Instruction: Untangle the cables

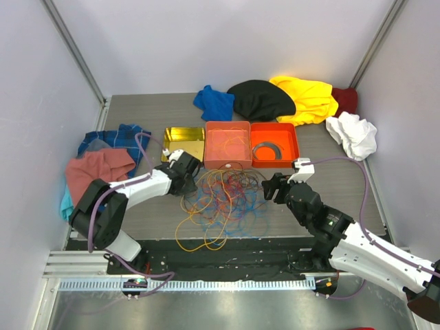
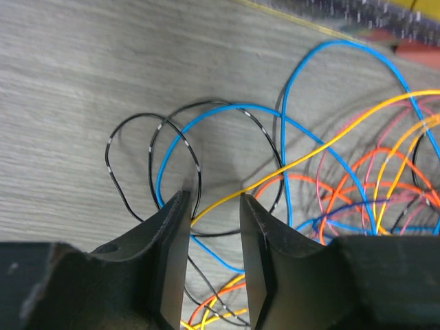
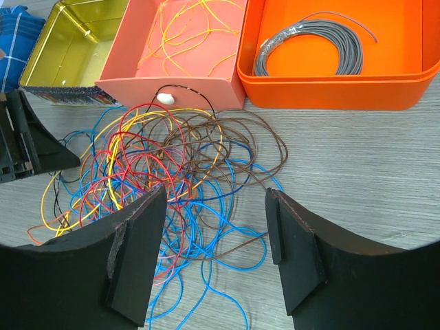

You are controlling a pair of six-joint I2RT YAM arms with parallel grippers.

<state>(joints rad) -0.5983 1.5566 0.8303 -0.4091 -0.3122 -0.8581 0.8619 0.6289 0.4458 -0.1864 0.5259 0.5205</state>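
Where the left gripper (image 2: 214, 205) sat: low at the left fringe of the cables (image 1: 223, 196), jaws partly apart, with a yellow wire (image 2: 309, 155) running through the gap. Nothing looked pinched.
Cables: one messy heap mid-table, between both grippers and just in front of the pink tray (image 1: 227, 124), which had a few strands in it too.
Right gripper (image 1: 272, 185): hovering at the heap's right side, jaws wide, holding nothing.
Risk: a blue loop (image 2: 206, 112) and a black loop (image 2: 110, 144) crossed that yellow wire right at the jaws. My guess was a close would grab more than one, and a pull would drag the whole knot or cinch it tighter.
Direction: the heap pointed nowhere really, just a roundish sprawl with loose loops trailing toward the near edge. The yellow wire ran from the jaws off toward the heap.
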